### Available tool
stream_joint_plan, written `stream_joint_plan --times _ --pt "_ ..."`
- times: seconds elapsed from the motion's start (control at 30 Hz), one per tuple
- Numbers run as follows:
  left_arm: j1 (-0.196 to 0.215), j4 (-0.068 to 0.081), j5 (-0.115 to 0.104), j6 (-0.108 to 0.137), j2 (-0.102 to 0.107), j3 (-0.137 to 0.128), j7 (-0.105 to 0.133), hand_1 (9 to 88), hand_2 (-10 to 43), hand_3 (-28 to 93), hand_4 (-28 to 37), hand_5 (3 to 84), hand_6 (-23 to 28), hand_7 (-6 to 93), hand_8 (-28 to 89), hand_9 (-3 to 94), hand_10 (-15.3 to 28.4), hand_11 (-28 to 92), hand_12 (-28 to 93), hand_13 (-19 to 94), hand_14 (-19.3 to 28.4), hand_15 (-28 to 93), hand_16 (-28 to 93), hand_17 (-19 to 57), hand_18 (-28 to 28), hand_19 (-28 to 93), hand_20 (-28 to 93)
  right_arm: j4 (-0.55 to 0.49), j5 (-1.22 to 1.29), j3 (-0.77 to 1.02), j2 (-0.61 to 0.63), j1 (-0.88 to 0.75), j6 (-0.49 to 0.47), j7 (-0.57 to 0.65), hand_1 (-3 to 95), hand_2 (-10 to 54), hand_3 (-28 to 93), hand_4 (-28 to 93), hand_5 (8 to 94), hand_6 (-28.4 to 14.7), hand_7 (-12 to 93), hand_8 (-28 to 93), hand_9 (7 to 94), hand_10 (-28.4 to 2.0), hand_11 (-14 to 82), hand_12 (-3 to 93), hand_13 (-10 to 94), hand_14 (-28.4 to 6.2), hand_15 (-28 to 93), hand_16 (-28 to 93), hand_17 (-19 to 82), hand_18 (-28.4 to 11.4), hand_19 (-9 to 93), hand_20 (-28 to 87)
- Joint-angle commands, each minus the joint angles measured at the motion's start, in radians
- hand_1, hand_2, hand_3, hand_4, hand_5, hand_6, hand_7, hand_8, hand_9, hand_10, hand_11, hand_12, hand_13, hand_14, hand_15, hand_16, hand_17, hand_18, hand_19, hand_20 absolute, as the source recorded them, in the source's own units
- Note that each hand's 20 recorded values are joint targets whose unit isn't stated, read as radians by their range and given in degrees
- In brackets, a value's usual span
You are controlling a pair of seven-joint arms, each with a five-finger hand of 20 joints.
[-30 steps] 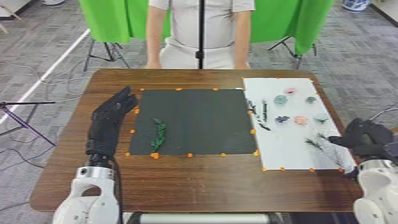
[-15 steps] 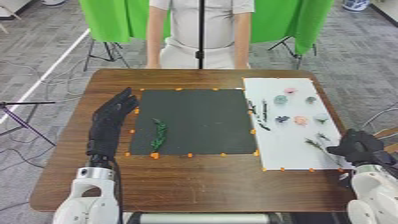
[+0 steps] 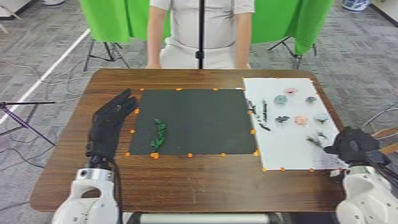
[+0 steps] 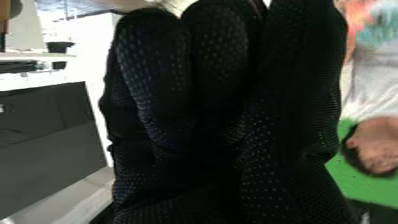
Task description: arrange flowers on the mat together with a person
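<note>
"Where was the right hand [image 3: 357, 145]?"

"At the near, outer part of the white sheet [image 3: 282, 155], near the thin sprigs [image 3: 315, 141]. The right wrist view had the right hand [image 4: 284, 130] with its fingers bent and lying close together, and it was gripping one of those sprigs."

"And the left hand [image 3: 110, 117]?"

"Just beside the dark mat [image 3: 200, 117], on its left, fingers straight and pointing away from the robot."

"What lay on the white sheet, then?"

"Besides those sprigs, a peach flower [image 3: 300, 120] sat between a dark purple flower [image 3: 282, 119] and a pale green flower [image 3: 321, 118]. Farther from the robot were a bluish-green flower [image 3: 281, 100], a grey-green flower [image 3: 311, 100] and, farthest, a pink flower [image 3: 290, 91]. Dark stems [image 3: 264, 111] ran along the left part."

"Anything on the dark mat?"

"A leafy green sprig [image 3: 159, 136], on the near left part, lengthwise."

"And around all that?"

"Orange markers [image 3: 155, 156] dotted the edges. The brown wooden worktop [image 3: 204, 187] carried everything, and green cloth [image 3: 105, 22] hung beyond it."
</note>
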Motion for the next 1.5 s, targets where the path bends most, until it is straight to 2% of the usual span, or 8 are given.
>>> stream_joint_plan --times 0.03,0.17,0.27,0.37,0.43,0.77,0.97,1.5 --pt "0.053 0.001 -0.013 0.001 -0.003 -0.034 -0.01 28.4 -7.3 64 -15.6 43.8 5.2 5.9 -5 40.6 12.4 15 17 34 15.1 11 4 6.5 8.4 2 18 -0.148 0.016 -0.132 -0.091 0.084 0.143 0.021 87.6 -9.5 -28 40 88.0 2.8 24 10 93.7 -9.4 33.9 28.3 83 -9.9 52 35 38 -16.1 57 41" --pt "0.062 0.009 -0.01 0.013 -0.003 -0.049 0.004 28.4 -7.5 64 -15.8 43.7 5.2 5.9 -5 40.6 12.5 15 17 34 15.1 11 4 6.5 8.4 2 18 -0.174 0.058 -0.249 -0.143 0.159 0.146 0.009 87.9 -9.5 -28 41 88.2 2.4 25 9 93.7 -9.9 36.9 26.6 82 -10.6 56 34 37 -16.5 58 41" --pt "0.069 0.011 -0.021 0.035 -0.002 -0.054 0.003 28.2 -7.5 64 -15.8 43.7 5.1 5.8 -5 40.7 12.5 15 17 34 15.1 11 4 6.5 8.4 2 18 -0.151 0.107 -0.346 -0.198 0.212 0.152 0.004 88.0 -9.5 -28 41 88.5 2.2 25 9 93.7 -10.1 38.2 26.4 81 -11.0 58 34 37 -16.8 58 41" --pt "0.071 0.01 -0.023 0.031 0.002 -0.055 0.002 28.1 -7.6 64 -15.9 43.7 5.2 5.8 -5 40.6 12.4 15 17 34 15.1 11 4 6.5 8.4 2 18 -0.113 0.129 -0.413 -0.256 0.245 0.142 -0.015 88.1 -9.5 -28 42 88.5 2.0 26 9 93.7 -10.2 38.8 26.8 81 -11.3 60 35 36 -17.3 60 41" --pt "0.074 0.007 -0.02 0.03 0.009 -0.054 -0.002 28.1 -7.7 64 -15.9 43.7 5.2 5.8 -5 40.6 12.4 15 17 34 15.1 11 4 6.5 8.4 2 18 -0.089 0.135 -0.446 -0.298 0.261 0.131 -0.026 88.0 -9.5 -28 42 88.5 1.9 26 9 93.5 -10.4 39.6 27.3 80 -11.6 61 35 35 -17.5 60 41" --pt "0.096 -0.005 -0.026 0.057 0.035 -0.059 -0.006 28.1 -7.6 64 -15.9 43.7 5.1 6.0 -5 40.6 12.4 15 17 34 15.2 11 4 6.5 8.4 2 18 0.024 0.206 -0.567 -0.387 0.317 0.074 -0.027 88.1 -9.5 -28 44 88.6 1.3 26 8 92.9 -10.7 42.6 28.1 79 -12.4 65 35 35 -18.0 61 41" --pt "0.109 -0.013 -0.023 0.063 0.039 -0.06 -0.008 28.2 -7.4 64 -15.9 43.7 5.1 6.0 -5 40.6 12.4 15 17 34 15.1 11 4 6.5 8.5 2 18 0.073 0.251 -0.616 -0.401 0.331 0.063 -0.024 88.1 -9.5 -28 44 89.0 1.1 26 7 92.7 -10.7 44.2 28.4 78 -12.8 68 35 34 -18.2 62 41" --pt "0.105 -0.016 -0.016 0.058 0.044 -0.05 -0.015 28.2 -7.5 64 -15.8 43.7 5.1 6.0 -5 40.6 12.4 15 17 34 15.1 11 4 6.4 8.5 2 18 0.184 0.251 -0.682 -0.427 0.373 0.09 -0.004 87.6 -9.5 -28 45 89.7 1.0 25 7 92.8 -10.6 46.0 28.6 78 -12.8 70 35 34 -18.6 64 41"
